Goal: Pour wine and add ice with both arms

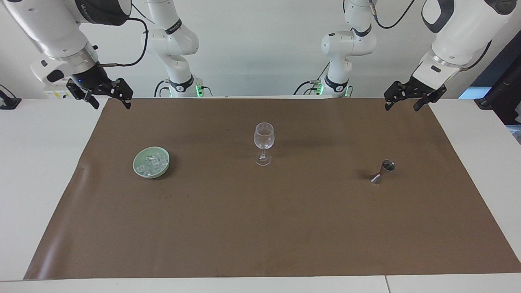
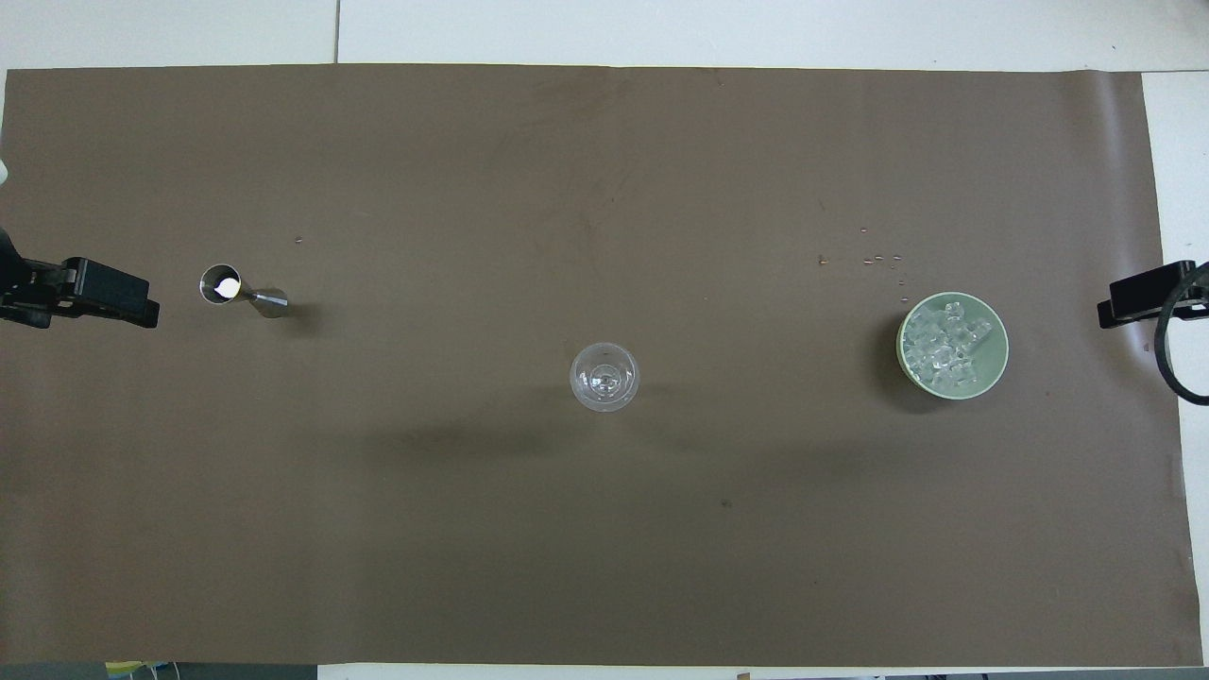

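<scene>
Both jaws stand released, holding nothing: left gripper (image 1: 403, 101) raised at the brown mat's (image 1: 260, 228) left-arm end, right gripper (image 1: 106, 96) raised at its right-arm end. Seen from overhead, with the wine glass (image 2: 604, 378) as dial centre, the ice (image 2: 946, 349) fills a green bowl (image 2: 992, 373) at three o'clock; a steel jigger (image 2: 241, 293) stands at nine-to-ten o'clock.

Matt brown paper-like table cover (image 1: 260, 228), clear glossy wine glass (image 1: 264, 140), shiny metal jigger (image 1: 383, 171), glossy pale-green bowl (image 1: 140, 160), glassy ice (image 1: 152, 163)
</scene>
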Robot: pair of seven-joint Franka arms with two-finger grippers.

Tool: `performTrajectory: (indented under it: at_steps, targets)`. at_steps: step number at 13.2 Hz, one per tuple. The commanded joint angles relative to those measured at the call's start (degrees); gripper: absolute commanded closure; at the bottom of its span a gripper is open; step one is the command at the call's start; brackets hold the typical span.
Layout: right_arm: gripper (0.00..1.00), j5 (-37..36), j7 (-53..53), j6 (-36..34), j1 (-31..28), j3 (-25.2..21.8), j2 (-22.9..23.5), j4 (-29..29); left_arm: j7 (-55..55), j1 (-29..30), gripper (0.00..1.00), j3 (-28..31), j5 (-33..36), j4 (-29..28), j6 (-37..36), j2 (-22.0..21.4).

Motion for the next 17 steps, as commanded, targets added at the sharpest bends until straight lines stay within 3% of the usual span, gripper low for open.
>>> performTrajectory:
  at_steps: [1,17]
  targets:
    - [0.00,1.00,-0.13,1.16,-0.98,0.34,-0.84,-1.27,0.62,-0.31,0.00,0.43,0.47,-0.63,-0.53,-0.71]
    - [0.00,1.00,-0.39,0.37,-0.99,0.34,-0.93,-1.36,0.62,-0.31,0.00,0.43,0.47,-0.63,-0.53,-0.71]
